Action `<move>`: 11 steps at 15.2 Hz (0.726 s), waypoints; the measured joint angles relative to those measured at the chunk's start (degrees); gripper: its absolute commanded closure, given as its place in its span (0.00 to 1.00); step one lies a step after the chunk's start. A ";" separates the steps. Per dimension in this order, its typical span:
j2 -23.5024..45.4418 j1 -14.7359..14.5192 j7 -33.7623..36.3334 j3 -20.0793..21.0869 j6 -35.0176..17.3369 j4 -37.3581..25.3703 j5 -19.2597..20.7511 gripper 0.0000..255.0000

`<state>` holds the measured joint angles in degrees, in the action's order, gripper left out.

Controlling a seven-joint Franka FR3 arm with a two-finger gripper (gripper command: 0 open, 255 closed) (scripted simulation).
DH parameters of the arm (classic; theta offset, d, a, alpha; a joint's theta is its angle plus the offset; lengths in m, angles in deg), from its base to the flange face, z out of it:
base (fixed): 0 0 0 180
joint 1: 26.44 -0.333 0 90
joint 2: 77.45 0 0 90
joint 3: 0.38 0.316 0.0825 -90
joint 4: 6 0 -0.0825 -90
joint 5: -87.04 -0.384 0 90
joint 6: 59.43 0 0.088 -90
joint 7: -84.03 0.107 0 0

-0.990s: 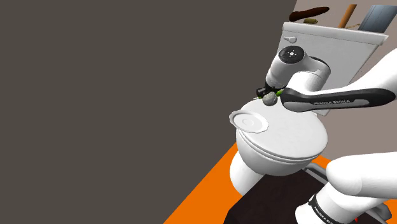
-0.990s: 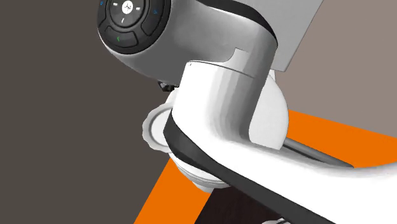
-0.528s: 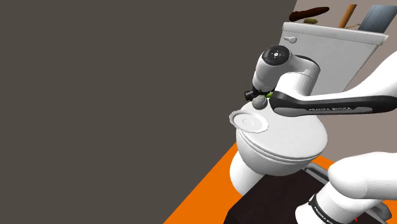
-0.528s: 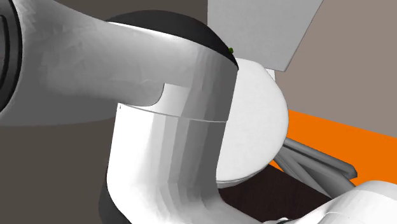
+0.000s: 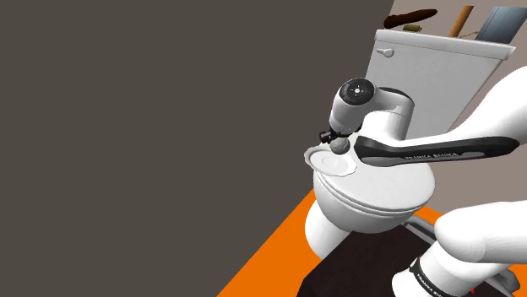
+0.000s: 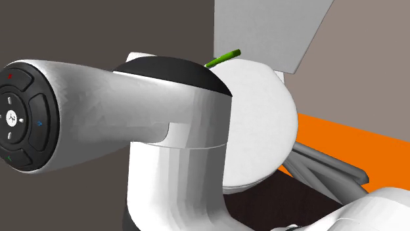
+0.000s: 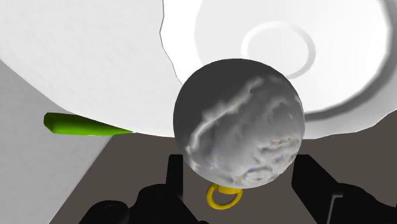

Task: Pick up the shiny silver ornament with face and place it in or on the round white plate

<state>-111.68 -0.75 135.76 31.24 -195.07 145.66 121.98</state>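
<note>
At the edge of the white toilet lid (image 7: 95,57) a green stick (image 7: 83,125) pokes out. Beside it the end effector (image 7: 240,167) clasps the shiny silver ornament (image 7: 238,121), with its black fingers (image 7: 177,172) against both sides and a yellow ring (image 7: 222,195) at the ornament's near end. The ornament hangs over the rim of the round white plate (image 7: 343,76), which rests on the lid.

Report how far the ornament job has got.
Done: the pickup. The silver ornament is clasped in the claw, lifted off any surface. In hand: the carry, with the ornament hanging over the rim of the white plate, which lies on the toilet lid. Left: centre it over the plate, lower it and release.
</note>
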 measured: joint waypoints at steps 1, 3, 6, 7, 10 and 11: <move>0.14 0.18 0.66 0.32 -0.54 0.52 0.32 1.00; 1.10 1.11 2.27 1.18 -1.87 1.17 1.46 1.00; 2.19 2.31 4.64 2.43 -3.69 2.30 3.05 1.00; 2.60 2.74 5.50 2.93 -4.22 2.59 3.60 1.00; 3.12 3.26 6.54 3.54 -4.85 2.91 4.27 1.00; 3.15 3.29 6.60 3.57 -4.88 2.92 4.31 1.00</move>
<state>-108.53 2.53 142.36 34.82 -199.94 148.58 126.29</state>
